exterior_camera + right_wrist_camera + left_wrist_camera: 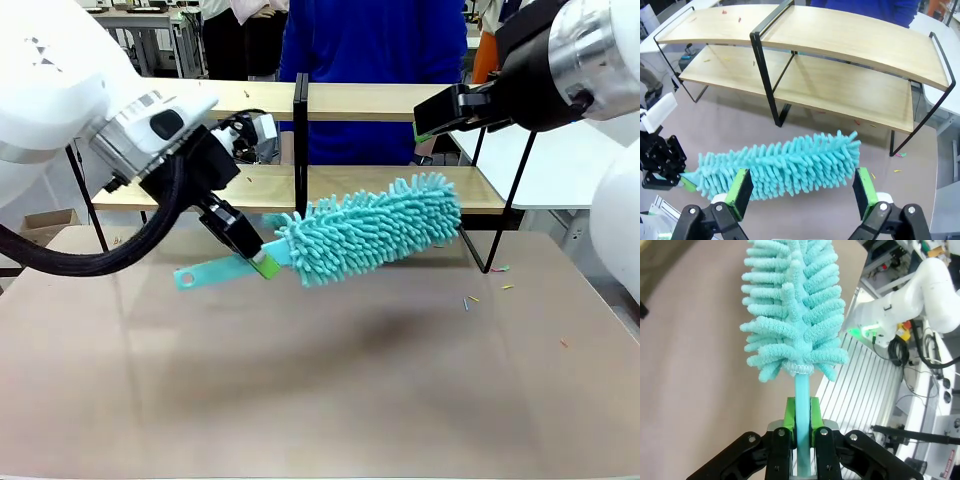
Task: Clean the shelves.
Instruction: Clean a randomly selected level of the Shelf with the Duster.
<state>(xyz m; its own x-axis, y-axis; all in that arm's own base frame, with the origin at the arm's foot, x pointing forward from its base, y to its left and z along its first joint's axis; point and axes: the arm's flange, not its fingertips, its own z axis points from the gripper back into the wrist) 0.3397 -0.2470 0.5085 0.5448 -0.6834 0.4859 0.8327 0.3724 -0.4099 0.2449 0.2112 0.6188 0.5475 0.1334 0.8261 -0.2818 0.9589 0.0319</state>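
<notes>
Duster (370, 230) handle's middle inside left gripper (262, 262); shelves (360, 100) partly behind left arm (60, 90).

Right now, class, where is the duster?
In the front view the duster hangs mid-picture above the table, its handle pinched in the left claw, just in front of the shelves.

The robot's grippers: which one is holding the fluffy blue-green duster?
The left gripper: its jaws are shut on the duster, by its thin handle. The right gripper stands open, gripping nothing, up near the shelves.
</notes>
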